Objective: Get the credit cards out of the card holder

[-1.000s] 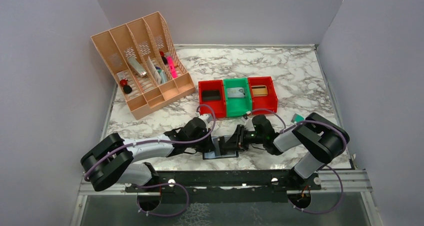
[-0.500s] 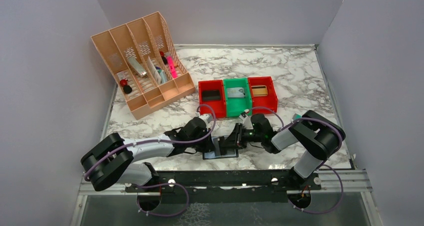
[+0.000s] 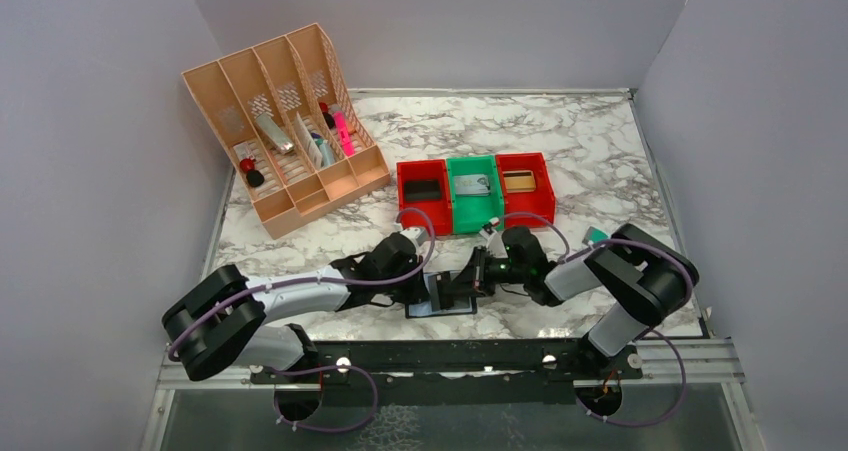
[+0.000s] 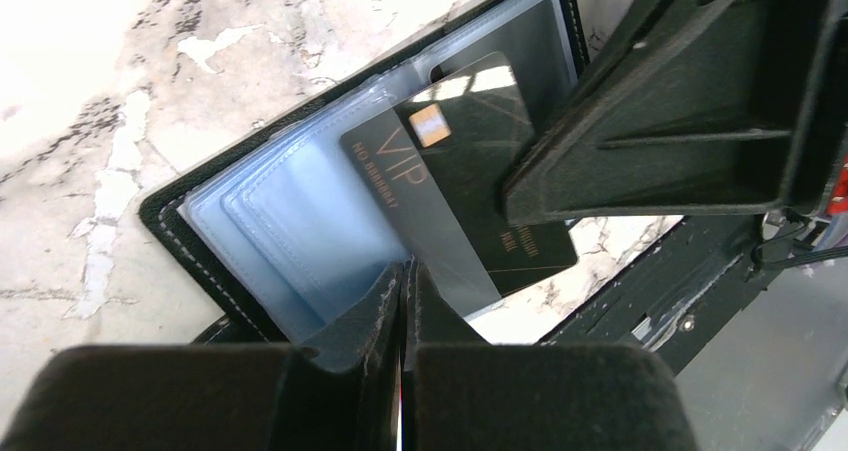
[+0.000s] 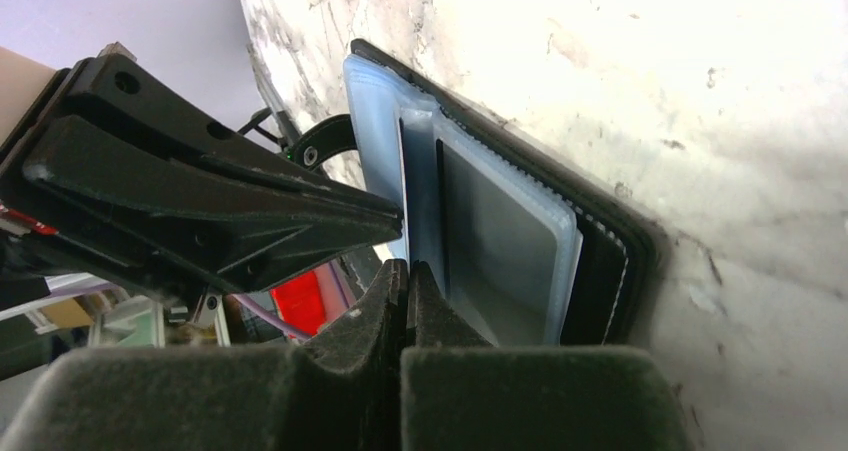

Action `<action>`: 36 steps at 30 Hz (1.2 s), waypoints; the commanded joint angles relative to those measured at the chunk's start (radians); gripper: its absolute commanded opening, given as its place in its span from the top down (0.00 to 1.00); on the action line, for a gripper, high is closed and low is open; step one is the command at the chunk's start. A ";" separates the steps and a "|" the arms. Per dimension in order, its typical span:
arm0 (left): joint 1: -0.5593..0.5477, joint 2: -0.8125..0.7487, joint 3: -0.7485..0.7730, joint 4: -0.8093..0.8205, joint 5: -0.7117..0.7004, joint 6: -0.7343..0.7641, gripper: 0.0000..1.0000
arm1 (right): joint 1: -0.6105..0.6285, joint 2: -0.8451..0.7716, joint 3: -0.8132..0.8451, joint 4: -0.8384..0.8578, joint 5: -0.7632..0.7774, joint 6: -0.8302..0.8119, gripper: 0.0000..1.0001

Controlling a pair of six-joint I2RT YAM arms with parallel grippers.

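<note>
Left gripper (image 4: 402, 283) is pinched together on the edge of the card holder (image 4: 285, 226), at its clear sleeves. Right gripper (image 5: 405, 279) is clamped on 1 black credit card (image 4: 455, 161), partly slid out. The holder lies open at the near middle of the table (image 3: 600, 161).

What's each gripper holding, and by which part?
Left gripper: black bifold card holder, by its clear sleeves' edge. Right gripper: apparently the black VIP card, by its exposed end.
</note>
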 commanded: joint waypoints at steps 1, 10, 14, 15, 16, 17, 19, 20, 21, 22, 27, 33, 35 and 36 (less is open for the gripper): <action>-0.002 -0.027 0.011 -0.114 -0.104 0.025 0.96 | -0.001 -0.114 0.000 -0.208 0.100 -0.051 0.99; -0.002 -0.070 0.006 -0.126 -0.124 0.018 0.96 | -0.005 -0.308 0.007 -0.393 0.190 -0.120 0.99; -0.002 -0.106 0.019 -0.142 -0.143 0.016 0.84 | -0.005 -0.350 0.028 -0.428 0.194 -0.149 0.99; -0.002 -0.119 0.027 -0.154 -0.153 0.016 0.79 | -0.005 -0.371 0.025 -0.431 0.201 -0.154 0.99; -0.002 -0.138 0.035 -0.168 -0.169 0.017 0.74 | -0.005 -0.392 0.022 -0.429 0.208 -0.160 0.99; -0.003 -0.152 0.046 -0.189 -0.188 0.019 0.69 | -0.005 -0.413 0.019 -0.429 0.213 -0.167 0.99; -0.002 -0.188 0.069 -0.236 -0.233 0.024 0.60 | -0.005 -0.456 0.014 -0.432 0.224 -0.188 0.99; -0.001 -0.205 0.083 -0.267 -0.256 0.028 0.54 | -0.005 -0.479 0.012 -0.430 0.225 -0.202 0.99; -0.001 -0.226 0.099 -0.299 -0.282 0.033 0.47 | -0.005 -0.503 0.010 -0.430 0.228 -0.216 0.99; 0.000 -0.245 0.115 -0.333 -0.305 0.041 0.40 | -0.005 -0.525 0.008 -0.429 0.232 -0.235 0.99; 0.017 -0.355 0.188 -0.495 -0.424 0.061 0.15 | -0.005 -0.634 0.003 -0.400 0.280 -0.334 0.99; 0.086 -0.459 0.241 -0.693 -0.501 0.050 0.02 | -0.005 -0.667 0.079 -0.394 0.300 -0.488 0.99; 0.110 -0.493 0.233 -0.751 -0.584 0.013 0.01 | -0.005 -0.660 0.106 -0.396 0.300 -0.522 0.99; 0.117 -0.512 0.235 -0.758 -0.610 0.010 0.01 | -0.004 -0.657 0.119 -0.395 0.293 -0.541 0.99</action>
